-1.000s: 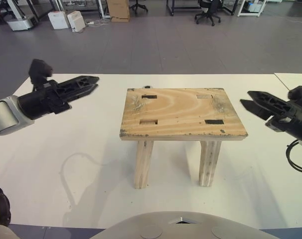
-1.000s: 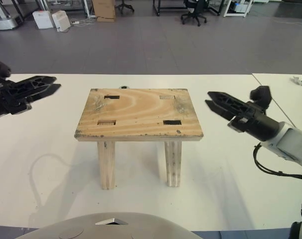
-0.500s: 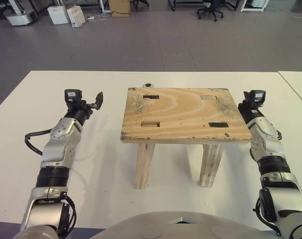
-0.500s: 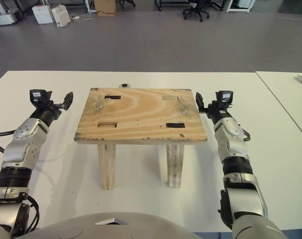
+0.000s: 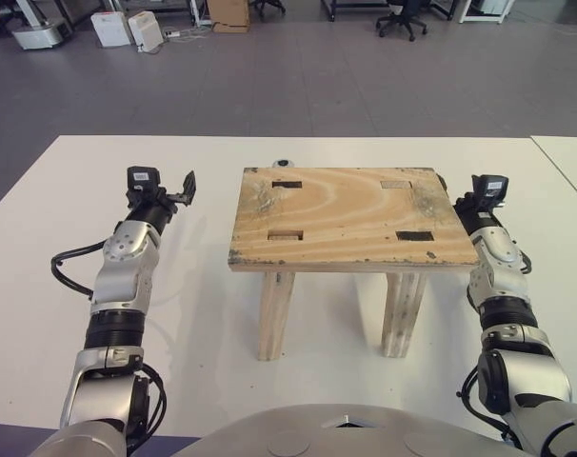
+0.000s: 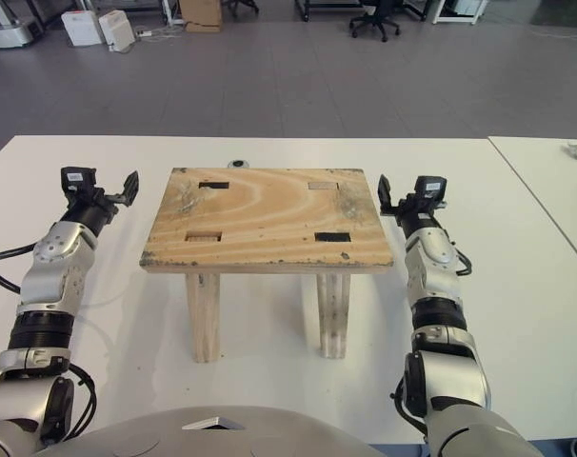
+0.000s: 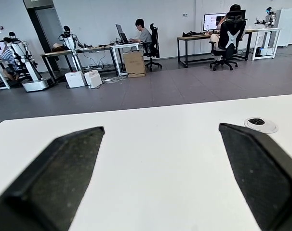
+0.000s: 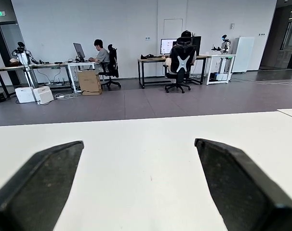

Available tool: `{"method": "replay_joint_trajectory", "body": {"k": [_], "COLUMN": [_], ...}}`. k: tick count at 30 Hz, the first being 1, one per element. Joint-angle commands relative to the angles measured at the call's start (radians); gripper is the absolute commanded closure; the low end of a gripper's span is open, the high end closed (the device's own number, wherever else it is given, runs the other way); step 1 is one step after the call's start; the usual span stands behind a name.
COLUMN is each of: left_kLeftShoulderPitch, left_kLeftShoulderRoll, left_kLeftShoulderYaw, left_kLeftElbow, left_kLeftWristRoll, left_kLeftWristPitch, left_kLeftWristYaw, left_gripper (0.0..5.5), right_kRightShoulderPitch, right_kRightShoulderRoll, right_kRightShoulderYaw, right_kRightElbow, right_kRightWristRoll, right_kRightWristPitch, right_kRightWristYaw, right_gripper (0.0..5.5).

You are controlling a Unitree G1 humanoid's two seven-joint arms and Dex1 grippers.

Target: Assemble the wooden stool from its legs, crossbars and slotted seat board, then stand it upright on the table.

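The wooden stool [image 5: 350,214] stands upright mid-table, its slotted seat board on top and two front legs [image 5: 274,314] [image 5: 403,312] on the white table [image 5: 203,333]. My left gripper [image 5: 161,190] hovers over the table just left of the seat, open, fingers pointing away from me. In the left wrist view its two dark fingers [image 7: 54,178] are spread with bare table between them. My right gripper [image 6: 406,195] sits beside the seat's right edge, also open. The right wrist view shows its fingers [image 8: 232,187] wide apart over bare tabletop.
A round cable grommet [image 5: 283,163] sits in the table just behind the stool. A second white table [image 5: 567,157] begins at the far right. Beyond the table's far edge is grey floor with desks and chairs.
Both arms have come down from raised, outstretched poses to hover over the table beside the stool, grippers pointing forward. The head view has barely changed. The stool has stayed put.
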Motion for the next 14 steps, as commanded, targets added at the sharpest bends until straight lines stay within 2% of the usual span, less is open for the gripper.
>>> {"method": "replay_joint_trajectory", "body": {"k": [1,14], "left_kLeftShoulderPitch": [-0.032,-0.061], "left_kLeftShoulderRoll": [-0.004,-0.057], "left_kLeftShoulderYaw": [0.016,0.064], "left_kLeftElbow": [0.020,0.075], "left_kLeftWristRoll": [0.021,0.049], "left_kLeftWristPitch": [-0.018,-0.050], "left_kLeftWristYaw": [-0.035,-0.014], "left_gripper": [1.11,1.11], "right_kRightShoulderPitch": [-0.016,-0.045], "right_kRightShoulderRoll": [-0.009,0.004], "right_kRightShoulderYaw": [-0.010,-0.051], "right_kRightElbow": [0.011,0.014], "right_kRightWristRoll": [-0.040,-0.036], "right_kRightWristPitch": [-0.018,-0.018], "right_kRightWristYaw": [0.002,0.075], "right_gripper": [1.21,1.21]}}
